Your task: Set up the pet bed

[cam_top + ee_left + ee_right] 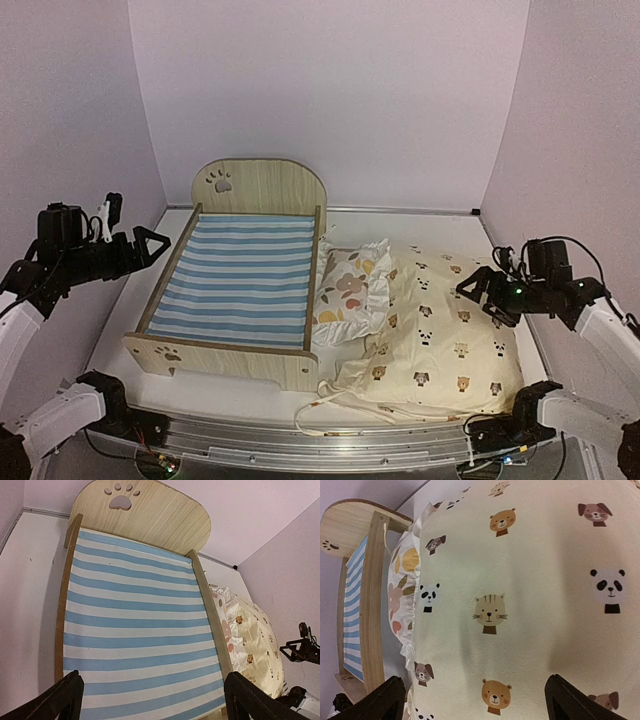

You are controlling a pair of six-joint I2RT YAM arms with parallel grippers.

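Cream animal-print cushion [440, 340] lies at the desk's [230, 395] right edge beneath the released right pincer [475, 287], beside the light-wood striped pet bed [240, 285]; left pincer [152, 245] released too.

**A white table with pale purple walls around it**

Three plain walls stand around the table. The back wall [330, 90] is pale purple and bare. The left wall [60, 110] and the right wall [585, 120] are the same colour but look a bit darker. The table [400, 225] is white and smooth and goes right up to the walls. A thin dark line [400, 209] runs where it meets the back wall. A shiny metal rail [320, 445] runs along the near edge. The light is soft and even.
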